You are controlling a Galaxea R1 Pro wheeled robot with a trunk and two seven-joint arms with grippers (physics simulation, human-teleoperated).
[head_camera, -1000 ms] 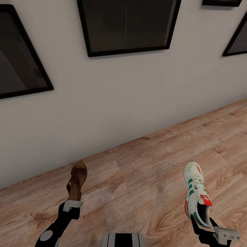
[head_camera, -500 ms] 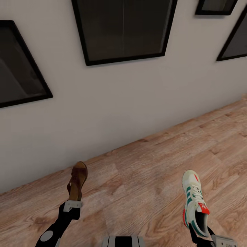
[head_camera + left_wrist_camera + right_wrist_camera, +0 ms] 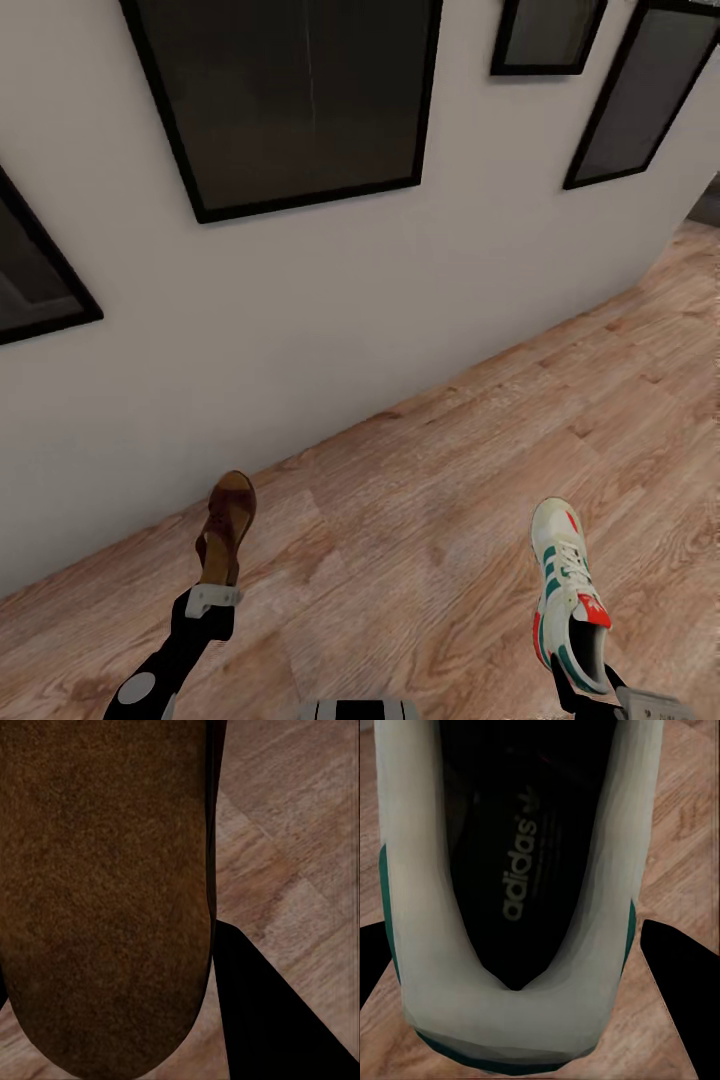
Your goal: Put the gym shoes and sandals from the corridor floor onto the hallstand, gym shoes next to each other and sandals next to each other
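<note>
At about eight o'clock in the head view, the left gripper (image 3: 208, 598) was pinched on the heel end of a brown sandal (image 3: 226, 527), which stuck out ahead of it toward twelve o'clock, lifted clear of the corridor floor (image 3: 420, 500). Through the left wrist view the sandal (image 3: 105, 892) showed its dark brown surface close up, with wood planks beyond it and one dark finger (image 3: 270, 1012) beside its edge. Above, from nine round to two o'clock, a pale wall (image 3: 330, 300) carried several black-framed pictures (image 3: 290, 100). At about four o'clock the right gripper (image 3: 590, 690) was clamped around the heel of a gym shoe (image 3: 568, 590), white with green stripes and a red-orange tongue patch, toe pointing to twelve. The right wrist view looked straight down into the gym shoe (image 3: 510, 870), its dark insole printed with a brand name, one finger (image 3: 682, 982) at each side of the heel. Both items looked carried, so the step in hand appeared to be transport toward the hallstand, which lay outside these views. The next move would call for turning the base until the rack came into sight, then keeping both grips firm while lowering each shoe onto a shelf, leaving room beside each for its partner.
</note>
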